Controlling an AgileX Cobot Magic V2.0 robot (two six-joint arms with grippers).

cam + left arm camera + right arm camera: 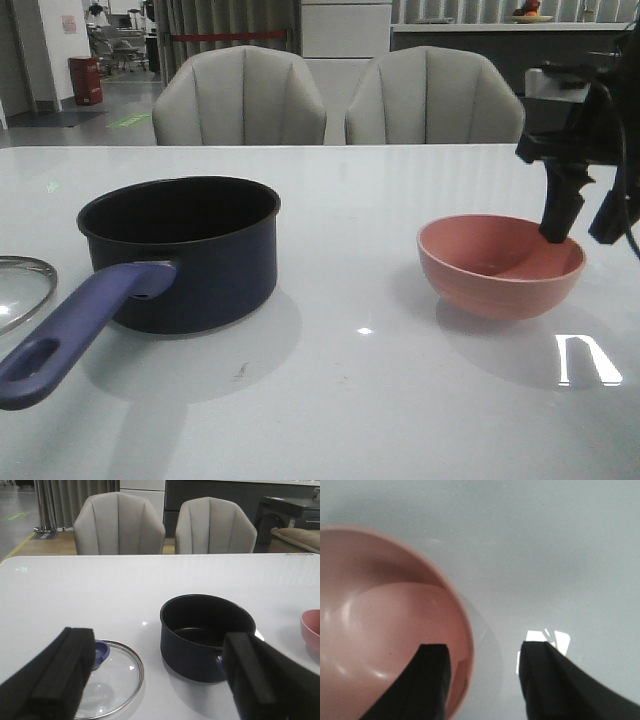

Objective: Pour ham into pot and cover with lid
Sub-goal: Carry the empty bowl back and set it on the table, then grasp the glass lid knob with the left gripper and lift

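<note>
While the right jaws straddle the pink bowl point(380, 630) rim, the left jaws gape empty.

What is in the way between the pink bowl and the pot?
Nothing visible. Bare table lies between the pink bowl and the pot. The pot is open, with the lid lying beside it. The right gripper already straddles the bowl's rim, one finger inside, one outside.
</note>
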